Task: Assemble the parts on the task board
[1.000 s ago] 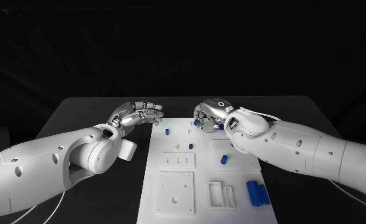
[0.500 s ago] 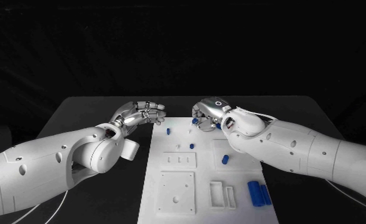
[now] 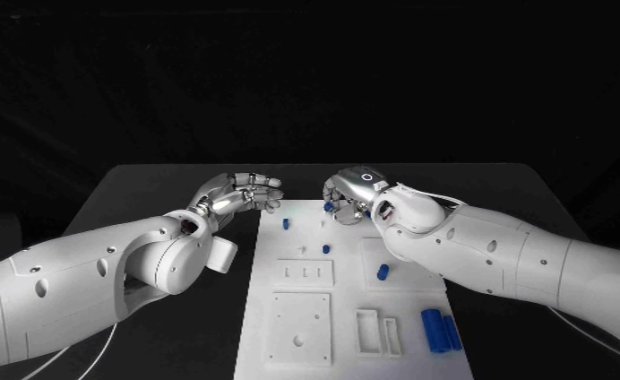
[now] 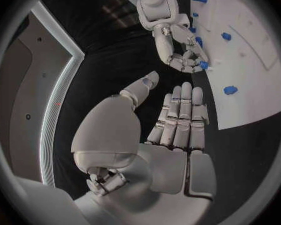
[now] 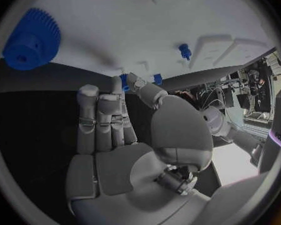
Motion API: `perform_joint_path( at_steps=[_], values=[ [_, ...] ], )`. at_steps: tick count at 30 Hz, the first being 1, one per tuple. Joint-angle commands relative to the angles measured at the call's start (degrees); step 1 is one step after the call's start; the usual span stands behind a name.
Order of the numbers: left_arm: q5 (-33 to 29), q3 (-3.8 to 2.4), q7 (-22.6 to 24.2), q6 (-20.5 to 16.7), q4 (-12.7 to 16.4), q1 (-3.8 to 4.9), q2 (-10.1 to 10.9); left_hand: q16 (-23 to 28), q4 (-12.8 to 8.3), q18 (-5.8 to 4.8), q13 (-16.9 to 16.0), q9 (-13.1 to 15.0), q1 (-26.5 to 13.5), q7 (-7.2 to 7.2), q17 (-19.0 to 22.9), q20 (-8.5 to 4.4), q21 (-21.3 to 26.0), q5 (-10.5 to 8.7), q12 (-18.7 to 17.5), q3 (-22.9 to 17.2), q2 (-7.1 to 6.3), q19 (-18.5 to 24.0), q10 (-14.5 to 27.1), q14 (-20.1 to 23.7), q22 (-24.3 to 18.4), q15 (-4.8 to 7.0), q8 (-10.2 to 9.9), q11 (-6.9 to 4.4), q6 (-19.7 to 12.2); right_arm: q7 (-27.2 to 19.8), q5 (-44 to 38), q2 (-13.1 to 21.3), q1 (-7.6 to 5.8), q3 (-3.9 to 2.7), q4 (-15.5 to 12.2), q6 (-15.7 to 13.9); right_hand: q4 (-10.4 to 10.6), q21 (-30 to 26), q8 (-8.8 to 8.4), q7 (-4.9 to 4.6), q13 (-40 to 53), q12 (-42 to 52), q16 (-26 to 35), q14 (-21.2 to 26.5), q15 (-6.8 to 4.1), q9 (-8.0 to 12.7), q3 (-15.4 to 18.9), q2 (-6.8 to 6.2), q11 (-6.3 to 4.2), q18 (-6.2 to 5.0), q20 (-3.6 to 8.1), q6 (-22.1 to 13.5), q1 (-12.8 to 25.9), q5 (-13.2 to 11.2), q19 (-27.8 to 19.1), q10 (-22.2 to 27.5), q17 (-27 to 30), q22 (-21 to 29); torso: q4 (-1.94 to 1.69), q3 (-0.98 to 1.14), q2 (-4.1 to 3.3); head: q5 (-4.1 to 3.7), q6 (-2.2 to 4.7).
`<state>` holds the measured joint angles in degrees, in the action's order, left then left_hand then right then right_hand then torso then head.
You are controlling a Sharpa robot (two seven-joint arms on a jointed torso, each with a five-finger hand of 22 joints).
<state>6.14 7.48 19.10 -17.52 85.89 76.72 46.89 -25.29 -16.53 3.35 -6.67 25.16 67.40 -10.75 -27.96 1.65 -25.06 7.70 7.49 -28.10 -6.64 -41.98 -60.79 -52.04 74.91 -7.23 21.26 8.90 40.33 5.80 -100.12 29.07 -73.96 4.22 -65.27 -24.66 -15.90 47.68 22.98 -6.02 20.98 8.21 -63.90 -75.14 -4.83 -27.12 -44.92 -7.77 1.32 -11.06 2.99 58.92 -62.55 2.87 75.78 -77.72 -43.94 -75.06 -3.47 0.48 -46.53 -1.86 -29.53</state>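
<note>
1. The white task board (image 3: 342, 295) lies in the middle of the black table (image 3: 517, 187), running from the far centre toward the near edge.
2. The left hand (image 3: 239, 192) hangs over the table just off the board's far corner at about 10 o'clock. In the left wrist view its fingers (image 4: 181, 117) lie straight and side by side with the thumb apart, and nothing is in them: released.
3. The right hand (image 3: 351, 194) is over the board's far end, at about 12 o'clock. Its fingers are curled downward, and the left wrist view shows the fingertips (image 4: 192, 60) gathered close to a small blue part (image 4: 203, 65) at the board's edge. Whether they actually pinch it, I cannot tell.
4. A blue gear (image 5: 32, 39) lies on the board in the right wrist view, ahead of the right hand's fingers and apart from them.
5. A small blue peg (image 3: 284, 221) stands near the board's far left edge, at about 11 o'clock, beside the left hand.
6. Another blue peg (image 3: 324, 246) stands closer to the board's centre.
7. A short blue cylinder (image 3: 383, 270) stands at about 3 o'clock of the centre, just beside the right forearm.
8. Two long blue bars (image 3: 438, 329) lie side by side at about 5 o'clock, near the board's right edge, next to a raised white slotted block (image 3: 376, 330).
</note>
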Motion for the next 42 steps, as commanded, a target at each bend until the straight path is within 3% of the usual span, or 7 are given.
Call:
perform_joint_path(
  at_steps=[1, 8, 31, 39, 42],
  values=[
    [-0.06, -0.05, 0.38, 0.75, 0.12, 0.18, -0.13, 0.29, 0.05, 0.89, 0.08, -0.08, -0.10, -1.23, -0.07, 0.05, -0.31, 0.12, -0.27, -0.43, -0.24, 0.39, -0.11, 0.14, 1.06, -0.26, -0.34, 0.22, -0.02, 0.34, -0.67, -0.14, 0.00, 0.02, 0.33, 0.67, -0.04, 0.36, 0.36, 0.58, -0.03, -0.32, -0.18, -0.05, -0.33, -5.69, -0.43, -0.01, -0.08, -3.94, 0.48, 0.97, -0.25, 0.02, 0.10, 0.37, 0.10, -0.92, -0.11, -0.03, -0.11, -0.02, 0.03],
    [-0.06, -0.05, 0.40, 0.69, 0.19, 0.33, 0.00, 0.31, 0.05, 0.89, 0.07, -0.08, -0.10, -1.23, -0.08, 0.06, -0.31, 0.12, -0.29, -0.44, -0.24, 0.40, -0.12, 0.14, 1.06, -0.26, -0.35, 0.22, -0.01, 0.42, -0.66, -0.31, 0.01, 0.05, 0.13, 0.65, -0.04, 0.36, 0.35, 0.58, 0.02, -0.33, -0.18, -0.04, -0.33, -5.72, -0.45, 0.00, -0.08, -3.94, 0.48, 0.96, -0.24, 0.02, 0.09, 0.37, 0.10, -0.92, 0.06, 0.06, -0.17, 0.12, -0.09],
    [-0.06, -0.06, 0.35, 0.73, 0.06, 0.47, -0.20, 0.35, 0.05, 0.90, 0.07, -0.09, -0.08, -1.23, -0.12, 0.07, -0.33, 0.11, -0.37, -0.49, -0.26, 0.42, -0.15, 0.14, 1.06, -0.27, -0.38, 0.22, 0.00, 0.48, 0.33, -1.41, 0.15, 0.11, 1.16, 1.41, -0.11, 0.36, 0.00, 0.47, 0.34, -0.69, -0.08, 0.13, -0.20, -5.95, -0.63, -0.19, 0.05, -3.94, 0.48, 0.63, -0.04, 0.02, -0.09, 0.84, 0.26, -0.86, 0.07, 0.08, -0.30, 0.25, 0.03],
    [-0.06, -0.06, 0.28, 0.72, -0.07, 0.49, -0.23, 0.37, 0.04, 0.90, 0.07, -0.10, -0.09, -1.24, -0.13, 0.07, -0.33, 0.10, -0.39, -0.50, -0.29, 0.43, -0.15, 0.14, 1.06, -0.27, -0.39, 0.23, -0.01, 0.11, 2.22, -1.58, 0.14, 0.16, 1.73, 1.30, -0.20, 0.28, -2.72, -1.03, -0.16, -3.41, 0.20, 0.34, 1.24, -5.32, -0.44, -1.87, 1.57, -3.94, 0.40, -2.84, 0.22, 0.15, -0.51, 4.64, 0.74, -0.74, 0.09, 0.10, -0.33, 0.23, 0.00],
    [-0.06, -0.06, 0.26, 0.77, -0.08, 0.49, -0.24, 0.38, 0.04, 0.90, 0.08, -0.11, -0.10, -1.24, -0.13, 0.07, -0.33, 0.09, -0.42, -0.49, -0.32, 0.43, -0.13, 0.14, 1.06, -0.27, -0.40, 0.23, -0.02, -0.12, 2.94, -1.53, 0.14, 0.17, 1.90, 0.79, -0.15, 0.08, -4.57, -2.25, -1.19, -4.70, 0.35, 0.45, 2.35, -4.49, 0.48, -2.95, 2.72, -3.94, 0.29, -5.36, 0.69, 0.34, -0.72, 7.76, 1.00, -0.60, 0.10, 0.11, -0.37, 0.24, 0.00]
  ],
)
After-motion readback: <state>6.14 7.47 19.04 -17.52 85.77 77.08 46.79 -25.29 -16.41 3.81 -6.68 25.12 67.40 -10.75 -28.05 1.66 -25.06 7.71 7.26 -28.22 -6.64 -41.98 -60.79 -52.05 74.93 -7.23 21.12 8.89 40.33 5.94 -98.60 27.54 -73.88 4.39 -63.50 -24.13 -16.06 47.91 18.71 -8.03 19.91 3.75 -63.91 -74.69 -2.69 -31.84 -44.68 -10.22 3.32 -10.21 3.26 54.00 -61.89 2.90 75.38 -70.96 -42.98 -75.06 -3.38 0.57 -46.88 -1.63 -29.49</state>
